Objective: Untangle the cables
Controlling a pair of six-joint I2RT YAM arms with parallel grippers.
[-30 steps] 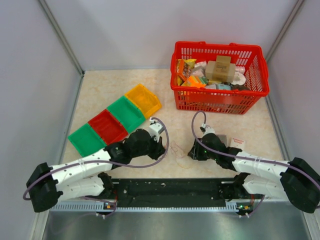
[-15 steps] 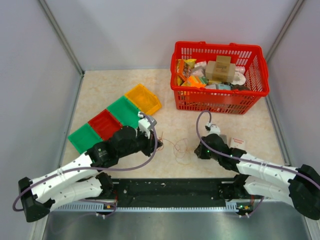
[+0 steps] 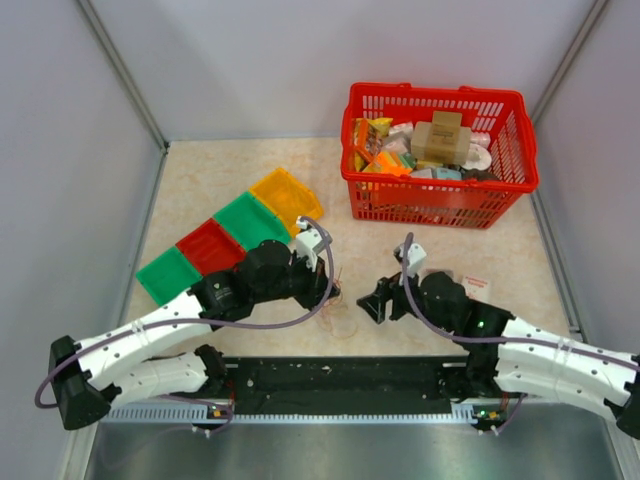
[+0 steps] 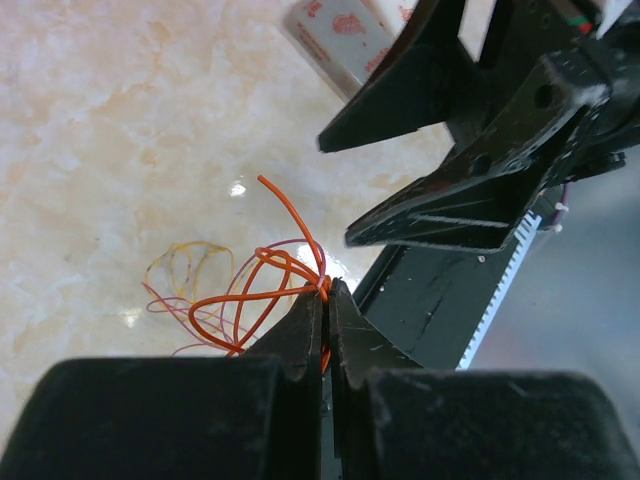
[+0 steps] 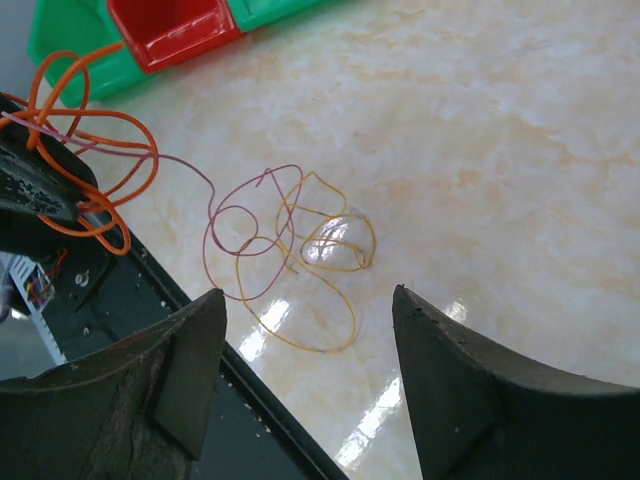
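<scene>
The cables are a loose tangle of thin wire. My left gripper [image 4: 325, 290] is shut on the orange loops [image 4: 250, 290] and holds them well above the table. The yellow loops [image 5: 335, 240] and the reddish loops [image 5: 235, 240] trail from them and lie on the marble top. My right gripper [image 5: 308, 292] stands wide open just beyond the yellow loops, with nothing between its fingers. In the top view the left gripper [image 3: 330, 295] and the right gripper [image 3: 378, 300] face each other, with the tangle [image 3: 343, 318] between them near the front rail.
A black rail [image 3: 340, 375] runs along the near edge, right beside the tangle. Green [image 3: 172, 278], red [image 3: 213, 252], green [image 3: 250, 222] and yellow [image 3: 287, 198] bins sit at the left. A red basket [image 3: 440, 205] of goods stands at the back right. A white packet [image 3: 474, 285] lies beside the right arm.
The right gripper's jaws have gone from nearly shut to wide open. The left gripper, still shut on the orange loops, swung left and has come back right towards the centre.
</scene>
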